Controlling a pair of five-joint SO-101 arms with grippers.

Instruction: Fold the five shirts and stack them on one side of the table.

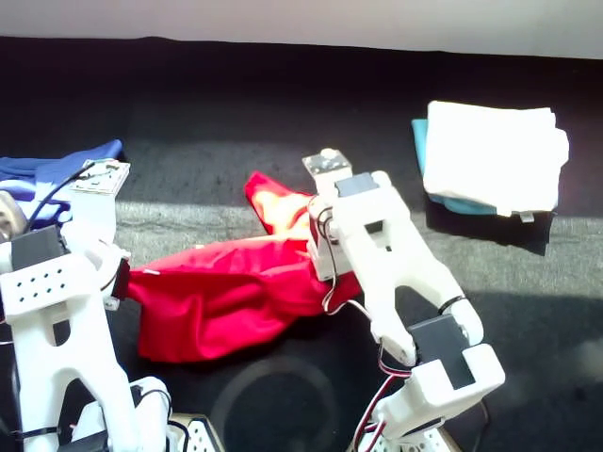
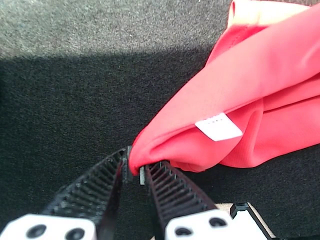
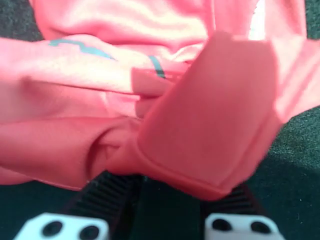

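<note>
right tool [image 3: 169,189] | red shirt [image 3: 150,100] bunched across its front | dark mat [image 3: 300,165] beneath

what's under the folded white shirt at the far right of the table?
A teal shirt lies under the white shirt, its edge peeking out along one side. The rest is covered, so whether anything else lies below can't be told.
</note>
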